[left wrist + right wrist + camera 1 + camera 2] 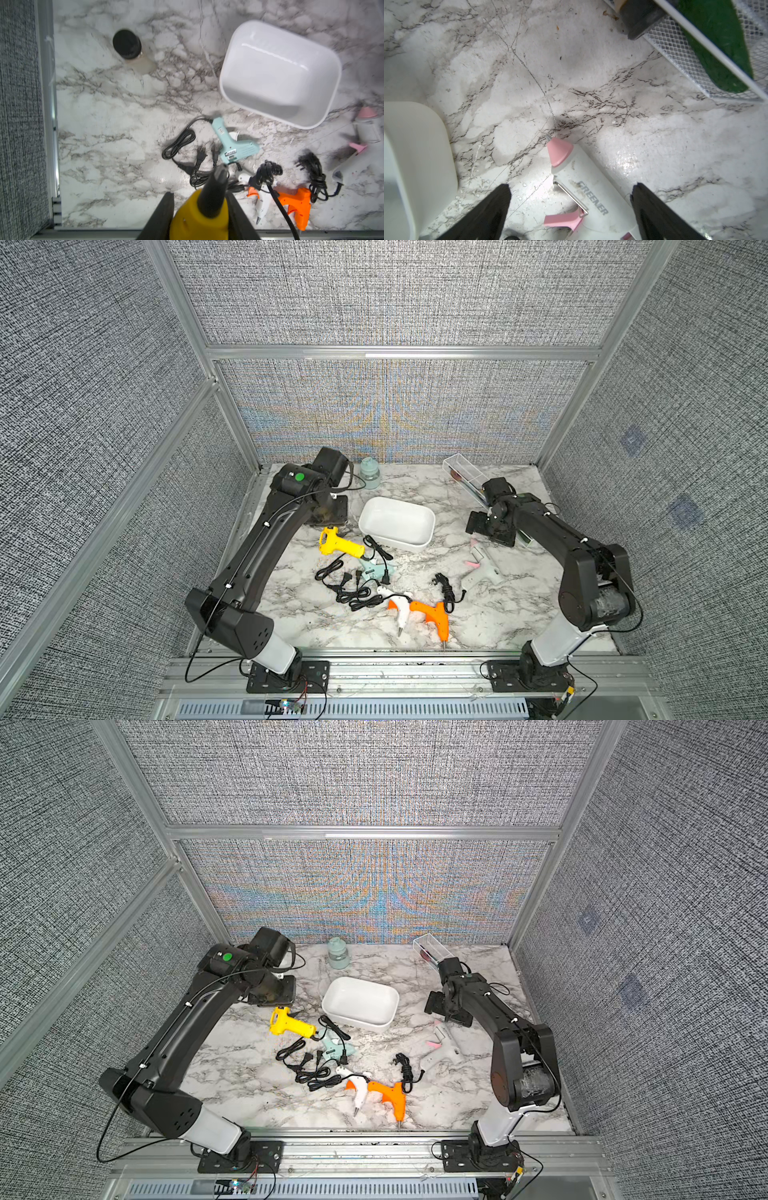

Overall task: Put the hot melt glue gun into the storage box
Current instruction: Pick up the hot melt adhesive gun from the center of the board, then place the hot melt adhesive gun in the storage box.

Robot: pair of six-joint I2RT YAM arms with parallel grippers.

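My left gripper (199, 195) is shut on a yellow hot melt glue gun (199, 220), whose black nozzle points away between the two fingers. In both top views the yellow glue gun (338, 543) (289, 1025) hangs under the left wrist, just left of the storage box. The storage box (397, 522) (360, 1002) (278, 72) is a shallow white tub, empty, at the table's middle back. My right gripper (571, 187) is open, its fingers above a white and pink glue gun (591, 199) (484, 566) that lies on the table.
A mint glue gun (374, 568), a white and orange one (399, 608) and an orange one (434, 614) lie among tangled black cords (353, 589). A green jar (369, 472) and a white mesh basket (465, 477) stand at the back. A black-capped bottle (126, 44) stands near the left wall.
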